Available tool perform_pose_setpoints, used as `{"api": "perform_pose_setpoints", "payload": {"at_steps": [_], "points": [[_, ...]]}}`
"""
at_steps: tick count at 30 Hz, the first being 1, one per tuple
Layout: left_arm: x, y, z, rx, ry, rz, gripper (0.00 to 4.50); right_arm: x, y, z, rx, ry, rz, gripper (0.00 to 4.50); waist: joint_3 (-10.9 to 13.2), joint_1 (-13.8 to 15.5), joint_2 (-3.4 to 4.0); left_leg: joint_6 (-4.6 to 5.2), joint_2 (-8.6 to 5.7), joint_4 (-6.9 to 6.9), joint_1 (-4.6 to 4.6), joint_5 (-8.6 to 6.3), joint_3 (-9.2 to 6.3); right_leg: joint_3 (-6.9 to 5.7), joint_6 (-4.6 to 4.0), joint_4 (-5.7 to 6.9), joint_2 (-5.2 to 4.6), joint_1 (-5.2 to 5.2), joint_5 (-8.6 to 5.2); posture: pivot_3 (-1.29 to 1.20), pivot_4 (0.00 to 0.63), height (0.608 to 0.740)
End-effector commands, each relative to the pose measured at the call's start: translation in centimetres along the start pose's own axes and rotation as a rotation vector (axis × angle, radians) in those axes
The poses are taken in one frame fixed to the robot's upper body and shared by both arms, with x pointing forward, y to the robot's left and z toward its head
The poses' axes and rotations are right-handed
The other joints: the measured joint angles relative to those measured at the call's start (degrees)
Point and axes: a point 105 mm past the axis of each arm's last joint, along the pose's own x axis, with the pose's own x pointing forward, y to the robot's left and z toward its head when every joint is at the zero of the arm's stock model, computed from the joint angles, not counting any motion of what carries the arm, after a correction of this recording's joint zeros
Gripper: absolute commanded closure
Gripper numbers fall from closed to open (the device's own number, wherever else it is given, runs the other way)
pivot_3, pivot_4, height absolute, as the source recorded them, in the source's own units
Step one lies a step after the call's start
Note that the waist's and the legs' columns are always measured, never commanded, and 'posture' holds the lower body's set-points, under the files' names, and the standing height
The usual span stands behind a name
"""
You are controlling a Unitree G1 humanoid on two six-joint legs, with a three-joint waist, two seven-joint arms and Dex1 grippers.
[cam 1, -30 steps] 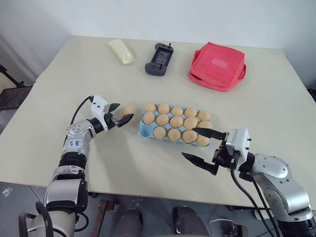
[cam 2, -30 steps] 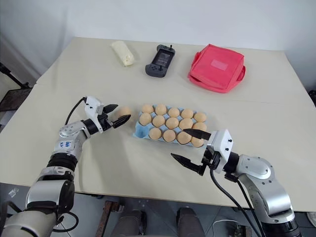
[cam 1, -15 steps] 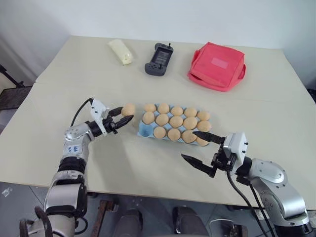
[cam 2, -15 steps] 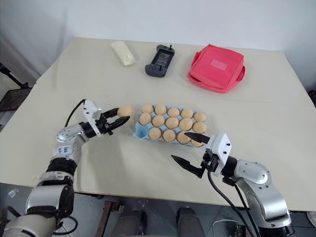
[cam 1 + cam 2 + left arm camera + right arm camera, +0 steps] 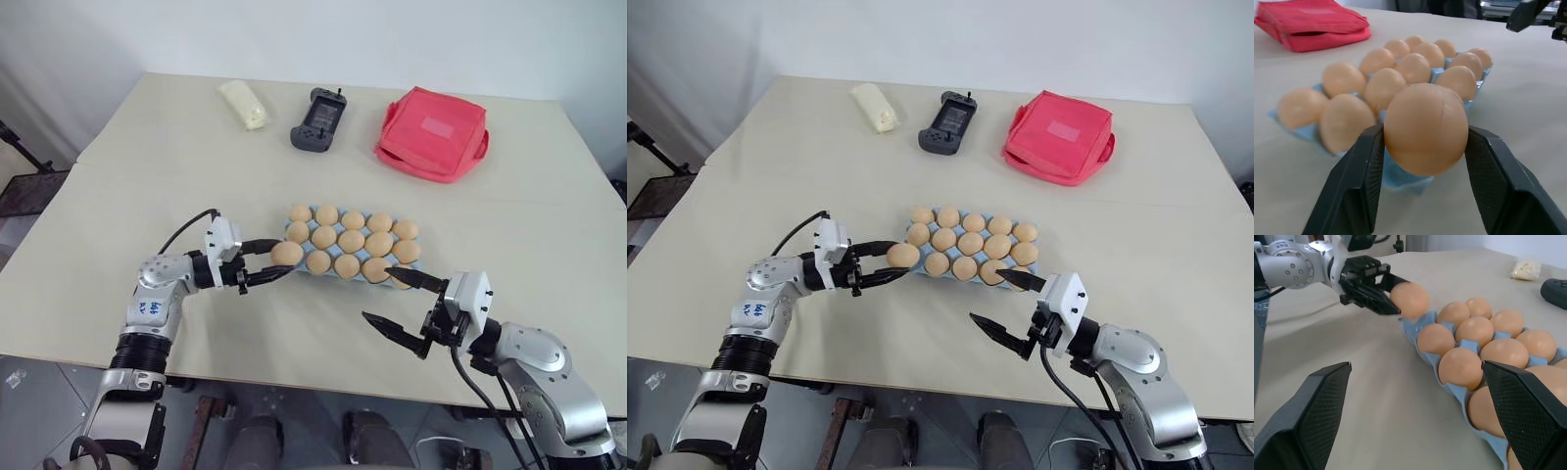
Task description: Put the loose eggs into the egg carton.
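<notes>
lifted by left gripper [image 5: 275, 265], one egg [image 5: 286, 254] reaches fourteen-egg carton [image 5: 315, 266].

Tan-orange eggs [image 5: 338, 240] are seen in a light blue carton [image 5: 1400, 176]; the bag [image 5: 431, 132] is coloured red.

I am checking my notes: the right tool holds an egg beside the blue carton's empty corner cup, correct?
Not quite: the left tool holds the egg beside the carton, as the left wrist view shows. The right tool is open.
</notes>
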Motion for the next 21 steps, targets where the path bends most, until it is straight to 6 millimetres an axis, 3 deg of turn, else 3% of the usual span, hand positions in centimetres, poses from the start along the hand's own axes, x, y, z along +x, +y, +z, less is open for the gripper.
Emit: {"api": "perform_pose_setpoints", "payload": {"at_steps": [1,2,5,13,16,21], "points": [[-0.1,1.6,1.4,0.009,-0.054,0.094,0.90,0.0,0.2,1.1,-0.041,-0.041,0.000,0.00,0.00,-0.04,0.00,0.00,0.00,0.00,0.00,0.00,0.00,0.00,0.00,0.00,0.00,-0.01,0.00,0.00,0.150,0.740],[-0.8,2.0,1.6,0.020,-0.043,0.114,0.63,0.0,0.2,1.2,-0.041,-0.042,0.000,0.00,0.00,-0.01,0.00,0.00,0.01,0.00,0.00,0.00,-0.01,-0.01,0.00,0.01,0.01,-0.02,0.00,0.00,0.150,0.740],[-3.1,1.8,1.6,0.052,0.011,0.122,0.63,0.0,0.3,1.2,-0.042,-0.041,0.000,0.00,0.00,-0.43,0.00,-0.01,0.03,-0.02,0.00,0.00,0.00,0.00,0.00,0.01,0.01,-0.03,0.00,0.00,0.150,0.740],[-11.4,0.0,-0.1,0.044,0.248,0.176,0.63,-1.7,-0.9,0.6,-0.057,0.019,-0.029,0.00,0.03,-1.28,0.05,-0.02,0.08,-0.24,-0.02,-0.01,-0.05,0.13,-0.01,-0.32,-0.14,0.01,0.00,0.00,0.150,0.740],[-12.6,-0.8,-0.4,0.042,0.282,0.188,0.63,-2.2,-1.5,0.4,-0.064,0.034,-0.032,0.00,0.03,-1.11,0.06,-0.01,0.08,-0.54,0.00,-0.02,-0.12,0.18,-0.11,-0.56,-0.25,0.05,0.06,0.00,0.150,0.740],[-12.5,-1.3,-0.3,0.038,0.270,0.213,0.63,-2.2,-2.5,0.3,-0.069,0.041,-0.036,0.00,0.04,-0.76,0.08,-0.03,0.07,-0.72,-0.02,0.01,-0.21,0.09,-0.15,-0.70,-0.28,0.04,0.08,0.00,0.150,0.740]]}}
